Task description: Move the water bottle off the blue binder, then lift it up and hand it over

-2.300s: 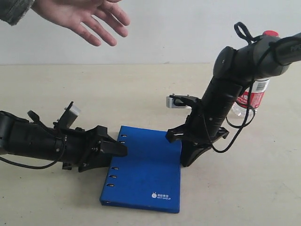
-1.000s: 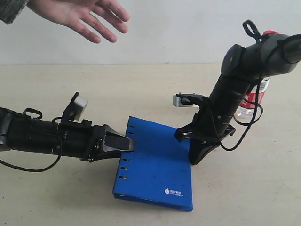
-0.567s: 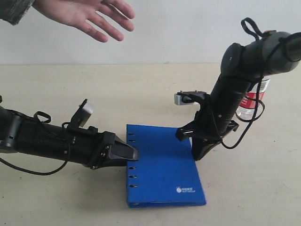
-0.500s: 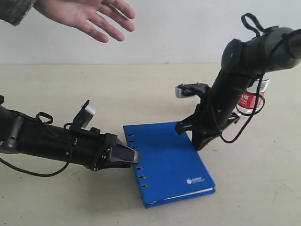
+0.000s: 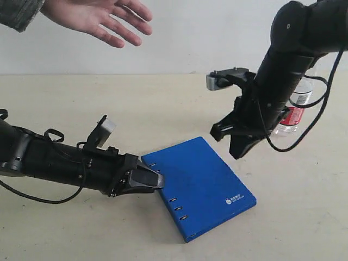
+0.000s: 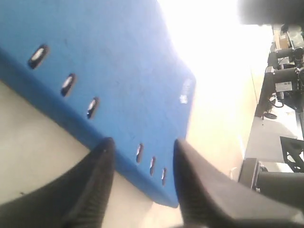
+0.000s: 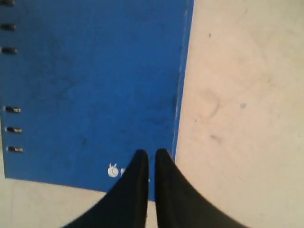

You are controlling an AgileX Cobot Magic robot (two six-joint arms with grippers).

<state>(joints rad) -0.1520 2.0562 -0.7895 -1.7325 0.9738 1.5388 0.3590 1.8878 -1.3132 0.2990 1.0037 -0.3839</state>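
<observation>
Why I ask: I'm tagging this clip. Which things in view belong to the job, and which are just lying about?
Job: flat bright blue ring binder; small clear plastic water bottle with red label; left tool; right tool; person's open hand above.
Lying about: beige tabletop; dark equipment in the background of the left wrist view.

White logo [image 5: 235, 200] on blue binder [image 5: 198, 174]: illegible.
</observation>
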